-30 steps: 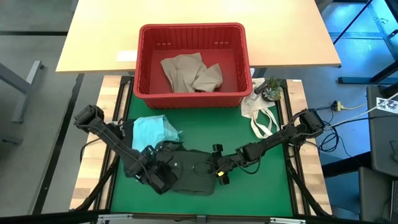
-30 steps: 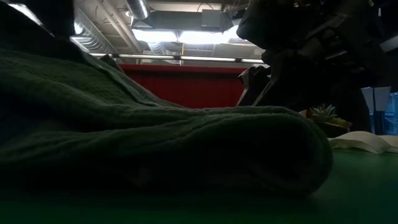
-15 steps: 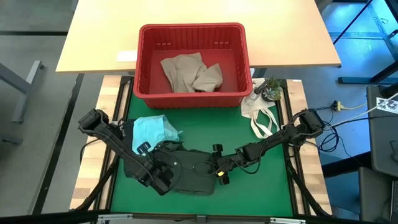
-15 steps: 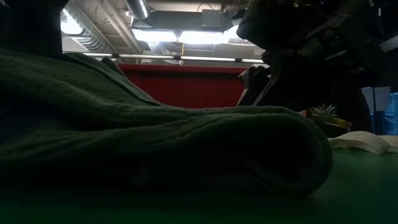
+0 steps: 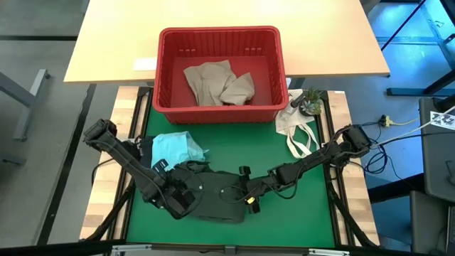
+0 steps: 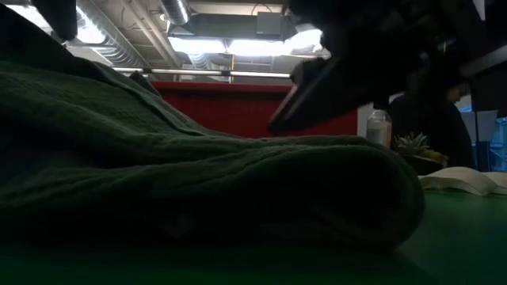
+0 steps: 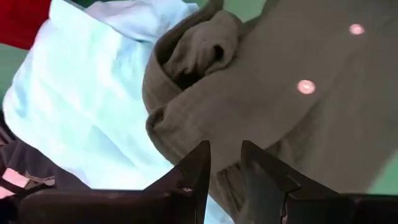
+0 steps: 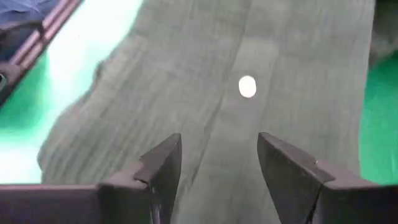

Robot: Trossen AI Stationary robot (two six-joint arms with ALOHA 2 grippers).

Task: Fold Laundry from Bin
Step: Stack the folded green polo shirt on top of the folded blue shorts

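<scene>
A dark olive garment [image 5: 217, 203] with pale buttons lies spread on the green mat near the front edge; it fills the low view [image 6: 198, 182]. My left gripper [image 5: 178, 201] stands over its left end, fingers nearly together [image 7: 224, 152] with nothing between them. My right gripper [image 5: 247, 195] hovers open over the garment's right end, fingers wide apart [image 8: 219, 146] above the button strip, touching nothing. A light teal garment [image 5: 174, 148] lies bunched beside the olive one. A beige garment [image 5: 217, 84] lies in the red bin [image 5: 220, 32]. My left gripper hovers over the olive garment at its rumpled left edge [image 7: 214, 190], next to the teal cloth, with nothing between its two fingers. The fingers come steeply from above. The garment lies on the mat.
A white cloth bag with loop handles [image 5: 297, 131] and a small potted plant [image 5: 310, 103] sit at the mat's far right. The bin stands at the mat's far edge against a light wooden table. Bare green mat shows right of the olive garment.
My left gripper has shifted slightly toward the table's left and up at the garment's left end. My right gripper has risen a little above the garment and stays open. The garment lies much as before.
</scene>
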